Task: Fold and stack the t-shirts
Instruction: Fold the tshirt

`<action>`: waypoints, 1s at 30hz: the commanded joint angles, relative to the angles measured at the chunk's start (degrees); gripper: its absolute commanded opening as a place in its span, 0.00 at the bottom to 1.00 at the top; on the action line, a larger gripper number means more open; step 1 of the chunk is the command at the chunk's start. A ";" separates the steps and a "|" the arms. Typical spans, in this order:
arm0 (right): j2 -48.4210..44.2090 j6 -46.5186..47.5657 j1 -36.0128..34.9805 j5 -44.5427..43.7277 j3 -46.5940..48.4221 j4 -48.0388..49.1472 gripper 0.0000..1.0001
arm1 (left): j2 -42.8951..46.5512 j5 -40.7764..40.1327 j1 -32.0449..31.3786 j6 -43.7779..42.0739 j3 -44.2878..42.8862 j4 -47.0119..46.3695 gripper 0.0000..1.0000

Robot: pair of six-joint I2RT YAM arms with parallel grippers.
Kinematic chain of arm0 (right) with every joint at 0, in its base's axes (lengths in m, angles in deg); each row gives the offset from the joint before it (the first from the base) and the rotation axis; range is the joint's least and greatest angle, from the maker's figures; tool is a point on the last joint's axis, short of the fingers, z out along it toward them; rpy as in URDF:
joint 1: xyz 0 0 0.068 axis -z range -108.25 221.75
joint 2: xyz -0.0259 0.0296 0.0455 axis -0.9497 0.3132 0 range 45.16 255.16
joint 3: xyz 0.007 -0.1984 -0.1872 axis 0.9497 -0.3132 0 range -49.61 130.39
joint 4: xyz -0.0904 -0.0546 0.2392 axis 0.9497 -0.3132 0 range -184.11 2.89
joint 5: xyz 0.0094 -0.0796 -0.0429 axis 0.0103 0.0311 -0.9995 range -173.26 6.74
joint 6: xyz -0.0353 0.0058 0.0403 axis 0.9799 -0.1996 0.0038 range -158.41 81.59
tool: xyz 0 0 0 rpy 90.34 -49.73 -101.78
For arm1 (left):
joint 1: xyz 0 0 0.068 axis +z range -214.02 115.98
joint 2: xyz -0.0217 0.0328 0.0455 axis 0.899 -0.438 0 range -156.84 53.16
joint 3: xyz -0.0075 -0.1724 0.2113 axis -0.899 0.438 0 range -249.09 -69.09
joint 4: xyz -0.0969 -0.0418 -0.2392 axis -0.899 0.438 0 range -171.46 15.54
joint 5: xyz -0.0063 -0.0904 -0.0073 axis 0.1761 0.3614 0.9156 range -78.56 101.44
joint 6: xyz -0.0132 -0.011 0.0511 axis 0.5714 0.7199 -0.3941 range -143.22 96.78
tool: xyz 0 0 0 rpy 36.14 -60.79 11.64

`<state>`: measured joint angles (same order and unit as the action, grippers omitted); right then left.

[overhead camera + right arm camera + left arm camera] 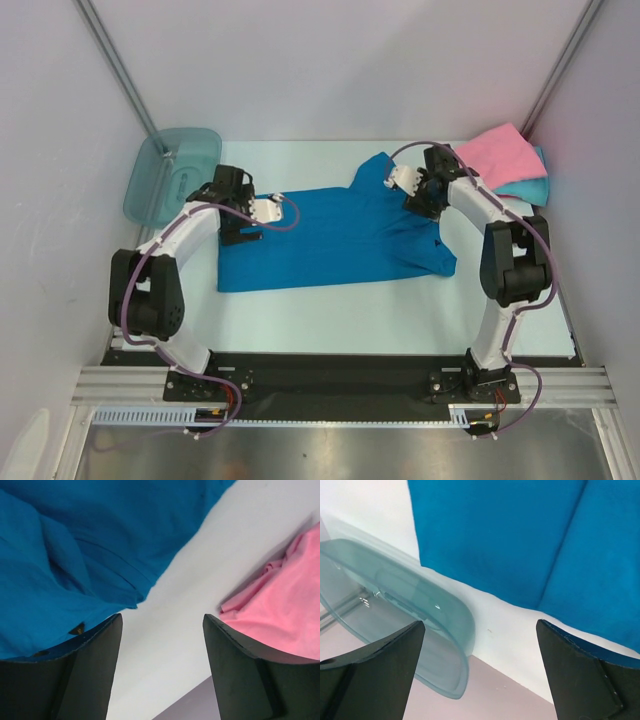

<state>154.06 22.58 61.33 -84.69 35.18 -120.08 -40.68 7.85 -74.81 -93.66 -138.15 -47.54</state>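
Here the deep blue t-shirt (330, 235) lay spread across the middle of the white tabletop (330, 310), its hem end towards the left arm and its collar and sleeves towards the right arm. It was flat for the most part, with a long crease running through the cloth near the hem and some bunching around the sleeve at the far right end.

The left gripper (262, 211) hovered over the hem end of the shirt. In the left wrist view its fingers (385, 670) were spread wide, and the left gripper (479, 627) held nothing; bare tabletop showed between the tips. The translucent teal bin (170, 175) sat in the far left corner, apart from the shirt.

The right gripper (408, 182) hung over the collar end. In its wrist view the fingers (240, 670) stood apart with only tabletop between them, so the right gripper (162, 617) gripped nothing; blue cloth lay by one finger and pink by the other.

The pink t-shirt (500, 155) lay folded in the far right corner, on top of the turquoise t-shirt (533, 188), whose edge showed beneath it.
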 commanded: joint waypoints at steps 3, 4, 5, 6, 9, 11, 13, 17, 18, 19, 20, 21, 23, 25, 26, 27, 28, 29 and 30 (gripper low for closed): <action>-0.53 1.05 -3.38 0.82 -1.82 1.16 0.71 | 0.94 -1.15 -2.04 2.49 1.47 -1.74 1.00; -0.71 1.93 -3.73 0.64 -2.26 0.81 0.71 | 0.94 -1.41 -2.57 2.49 1.82 -1.92 1.00; -1.14 3.07 -4.08 0.38 -2.53 0.80 0.73 | 1.03 -1.59 -2.75 2.67 2.26 -2.09 1.00; -1.41 3.95 -4.52 0.29 -2.88 0.46 0.74 | 1.12 -1.42 -2.92 2.67 2.26 -2.09 1.00; -2.12 6.07 -4.70 -0.15 -3.06 -1.21 0.77 | 1.03 -1.50 -3.36 2.93 2.96 -2.27 1.00; -1.85 6.51 -4.53 -0.41 -2.36 -3.06 0.79 | 0.77 -1.94 -3.54 2.58 3.66 -2.27 1.00; -1.50 6.95 -4.35 -0.94 -2.35 -3.94 0.80 | 0.50 -2.03 -3.63 2.41 4.28 -2.27 1.00; 0.08 7.12 -3.65 -2.43 -2.62 -3.24 0.80 | -0.90 -2.12 -3.89 3.02 5.33 -2.53 1.00; 0.69 7.04 -3.39 -2.70 -2.44 -2.80 0.80 | -1.34 -2.38 -3.98 3.11 5.51 -2.80 1.00; 1.05 6.86 -3.21 -3.05 -2.35 -2.37 0.80 | -2.04 -2.56 -4.07 3.54 5.69 -3.15 1.00; 1.22 6.69 -3.21 -3.22 -2.09 -2.19 0.80 | -2.39 -2.73 -4.07 3.64 5.86 -3.85 1.00; 1.49 6.68 -3.03 -3.31 -1.83 -2.10 0.80 | -2.83 -2.73 -4.07 3.81 6.04 -3.94 1.00; 2.19 6.25 -2.77 -3.40 -1.56 -1.84 0.79 | -3.89 -2.64 -4.07 4.43 6.21 -4.38 1.00; 2.63 6.33 -2.77 -3.40 -1.30 -1.75 0.79 | -4.50 -2.56 -4.07 4.87 6.30 -4.38 1.00; 2.89 6.25 -2.68 -3.40 -1.30 -1.57 0.78 | -4.59 -2.64 -4.15 5.04 6.65 -5.08 1.00; 2.98 6.24 -2.68 -3.49 -1.30 -1.31 0.77 | -4.68 -2.73 -4.15 5.13 6.74 -5.26 1.00; 3.07 6.24 -2.77 -3.40 -1.38 -1.13 0.76 | -4.68 -2.73 -4.07 5.22 6.74 -5.26 1.00; 3.42 6.24 -2.68 -3.32 -1.30 -0.87 0.74 | -4.60 -2.73 -4.07 5.31 6.83 -5.35 1.00; 3.60 6.24 -2.77 -3.66 -1.30 -0.17 0.72 | -4.51 -2.73 -4.07 5.39 6.83 -5.35 1.00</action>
<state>157.12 28.73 58.64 -87.58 32.14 -122.16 -45.67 5.51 -78.44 -89.96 -131.53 -51.24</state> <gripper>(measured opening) 0.736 0.996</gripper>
